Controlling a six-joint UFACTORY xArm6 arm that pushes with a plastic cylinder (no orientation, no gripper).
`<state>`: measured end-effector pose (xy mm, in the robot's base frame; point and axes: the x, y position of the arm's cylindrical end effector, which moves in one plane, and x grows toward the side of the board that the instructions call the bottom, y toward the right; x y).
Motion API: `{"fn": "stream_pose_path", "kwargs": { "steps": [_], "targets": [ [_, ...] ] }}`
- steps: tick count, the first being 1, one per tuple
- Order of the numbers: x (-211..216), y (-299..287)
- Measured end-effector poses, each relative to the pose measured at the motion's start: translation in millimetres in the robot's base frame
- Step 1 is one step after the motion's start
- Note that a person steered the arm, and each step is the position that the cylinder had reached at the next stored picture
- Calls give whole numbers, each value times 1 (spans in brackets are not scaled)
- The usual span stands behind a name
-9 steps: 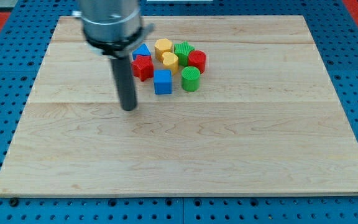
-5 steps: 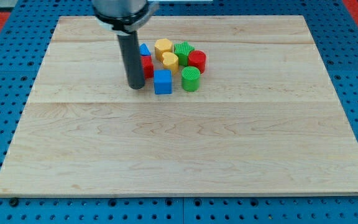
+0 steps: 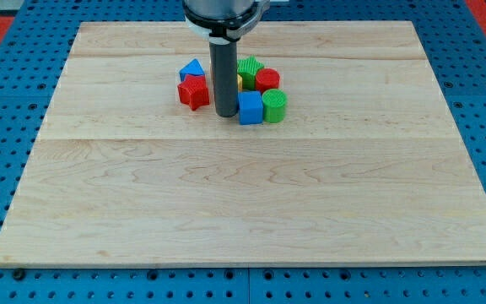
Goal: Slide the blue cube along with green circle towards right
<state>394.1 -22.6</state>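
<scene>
The blue cube [image 3: 250,108] sits on the wooden board [image 3: 251,211], touching the green circle [image 3: 274,105] on its right. My tip [image 3: 224,113] is down on the board, right against the blue cube's left side. The rod rises toward the view's top and hides the yellow blocks behind it.
A red star [image 3: 193,92] and a blue triangle [image 3: 192,69] lie left of the rod. A red cylinder [image 3: 267,80] and a green block [image 3: 249,67] sit just above the cube and circle. A sliver of yellow block [image 3: 240,83] shows beside the rod.
My tip moved right from the board's left-centre to the blue cube and pushed it. The blue cube and green circle have shifted right by about a block's width.
</scene>
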Motion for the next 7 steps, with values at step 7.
{"fn": "stream_pose_path", "kwargs": {
  "steps": [7],
  "targets": [
    [-12,102]
  ]
}}
